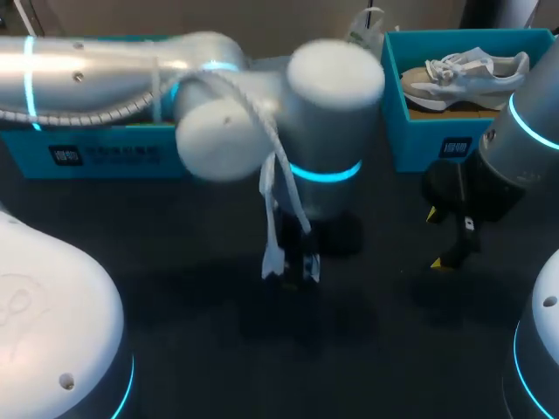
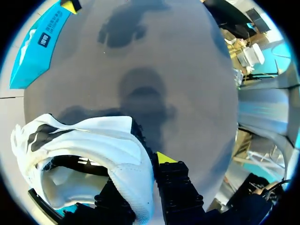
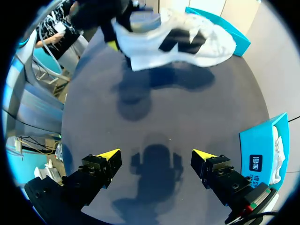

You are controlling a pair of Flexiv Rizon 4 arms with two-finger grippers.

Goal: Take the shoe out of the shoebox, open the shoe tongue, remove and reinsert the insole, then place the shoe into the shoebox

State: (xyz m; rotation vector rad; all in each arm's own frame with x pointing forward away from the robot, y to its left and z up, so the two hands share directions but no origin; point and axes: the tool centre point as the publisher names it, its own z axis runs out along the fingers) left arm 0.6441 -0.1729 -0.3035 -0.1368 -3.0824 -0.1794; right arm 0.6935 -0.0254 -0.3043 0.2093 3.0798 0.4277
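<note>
A white shoe [image 2: 98,145] with black side marks hangs above the dark table, with my left gripper [image 2: 144,165] shut on its heel rim. One yellow fingertip [image 2: 164,157] shows beside the rim; the other is hidden behind the shoe. In the right wrist view the same shoe [image 3: 183,37] hangs well ahead of my right gripper [image 3: 155,154], which stands open over bare table. In the head view my left arm covers most of the shoe, and my left gripper [image 1: 297,262] is near the table's middle. My right gripper [image 1: 441,237] is to its right. An open blue shoebox [image 1: 83,153] stands at the back left.
A second blue shoebox [image 1: 437,131] at the back right holds another pale shoe [image 1: 472,70]. That box's wall [image 3: 262,154] is close beside my right gripper. The dark table [image 1: 376,349] lies bare between the two grippers.
</note>
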